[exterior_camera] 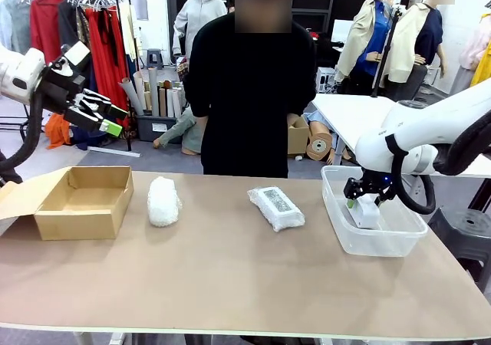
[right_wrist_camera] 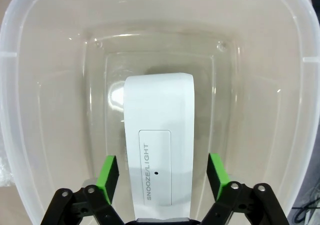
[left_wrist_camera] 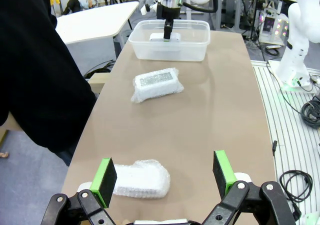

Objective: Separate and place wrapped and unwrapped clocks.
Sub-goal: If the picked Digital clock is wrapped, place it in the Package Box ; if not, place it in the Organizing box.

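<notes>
— What's laid out on the table (exterior_camera: 230,284)?

— The biggest thing is the open cardboard box (exterior_camera: 80,199) at the left of the front view, then the clear plastic tub (exterior_camera: 383,245) at the right. Between them lie two wrapped lumps, well apart. A bubble-wrap bundle (exterior_camera: 163,201) sits near the box, and a labelled bundle (exterior_camera: 276,207) in clear plastic is around the middle.

— And the bare one?

— The white clock (right_wrist_camera: 160,115) is in the tub, snooze button facing up at the right gripper (right_wrist_camera: 162,167). The jaws there are open. In that arm's own view a green pad (right_wrist_camera: 109,172) stands off each long side of the clock with a gap, so nothing is gripped.

— So a wrapped one comes next, I'd guess. Which arm?

— The left, I'd say, since it's nearer. The left gripper (left_wrist_camera: 164,167) hangs in the air at the upper left of the front view, jaws wide open and empty. In its own view the bubble-wrap bundle lies on the table at the lower left, close by the pad on that side and off-centre.

— How does it lie?

— Its long axis runs across that frame, roughly in line with the two pads. I reckon the wrist needs a sideways shift and a turn to close across the narrow width.
</notes>
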`<action>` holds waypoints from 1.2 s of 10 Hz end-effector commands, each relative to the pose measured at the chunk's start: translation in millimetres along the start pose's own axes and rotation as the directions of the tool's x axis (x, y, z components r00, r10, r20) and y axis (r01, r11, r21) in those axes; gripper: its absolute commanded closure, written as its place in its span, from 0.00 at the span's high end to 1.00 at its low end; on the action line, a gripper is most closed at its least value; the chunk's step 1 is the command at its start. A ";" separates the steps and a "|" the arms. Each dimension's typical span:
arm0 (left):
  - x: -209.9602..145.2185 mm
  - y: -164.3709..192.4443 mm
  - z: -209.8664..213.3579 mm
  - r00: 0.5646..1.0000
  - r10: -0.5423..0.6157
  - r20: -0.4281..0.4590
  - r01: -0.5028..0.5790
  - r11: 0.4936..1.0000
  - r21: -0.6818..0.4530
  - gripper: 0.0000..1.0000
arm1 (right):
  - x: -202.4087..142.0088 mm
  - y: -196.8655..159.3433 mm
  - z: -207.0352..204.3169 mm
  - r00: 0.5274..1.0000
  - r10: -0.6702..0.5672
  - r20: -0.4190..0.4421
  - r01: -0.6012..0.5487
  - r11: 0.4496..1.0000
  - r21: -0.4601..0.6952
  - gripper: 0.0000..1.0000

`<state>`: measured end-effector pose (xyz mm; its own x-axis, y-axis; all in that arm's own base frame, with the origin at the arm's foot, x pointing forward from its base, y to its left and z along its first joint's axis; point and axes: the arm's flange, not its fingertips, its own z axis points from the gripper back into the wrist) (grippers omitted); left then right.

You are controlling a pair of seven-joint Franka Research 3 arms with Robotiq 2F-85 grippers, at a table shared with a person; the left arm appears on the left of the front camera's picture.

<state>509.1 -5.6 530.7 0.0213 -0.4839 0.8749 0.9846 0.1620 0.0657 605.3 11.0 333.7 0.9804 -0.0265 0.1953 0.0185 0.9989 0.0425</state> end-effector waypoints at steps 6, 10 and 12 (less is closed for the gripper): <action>1.8 -0.8 0.0 1.000 -0.005 0.002 0.005 1.000 -0.001 1.00 | -3.5 6.8 48.1 1.000 -0.005 0.023 0.004 1.000 0.031 1.00; 1.8 -0.8 0.0 1.000 -0.005 0.002 0.005 1.000 -0.001 1.00 | 1.9 5.9 48.7 1.000 0.009 0.030 -0.010 1.000 0.004 1.00; 1.8 -0.8 0.0 1.000 -0.005 0.002 0.005 1.000 -0.001 1.00 | 1.9 5.9 48.7 1.000 0.009 0.030 -0.010 1.000 0.004 1.00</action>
<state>509.1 -5.6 530.7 0.0213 -0.4839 0.8749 0.9846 0.1621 0.0657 597.2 14.6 380.6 0.9754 -0.0174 0.2198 0.0081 0.9990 0.0433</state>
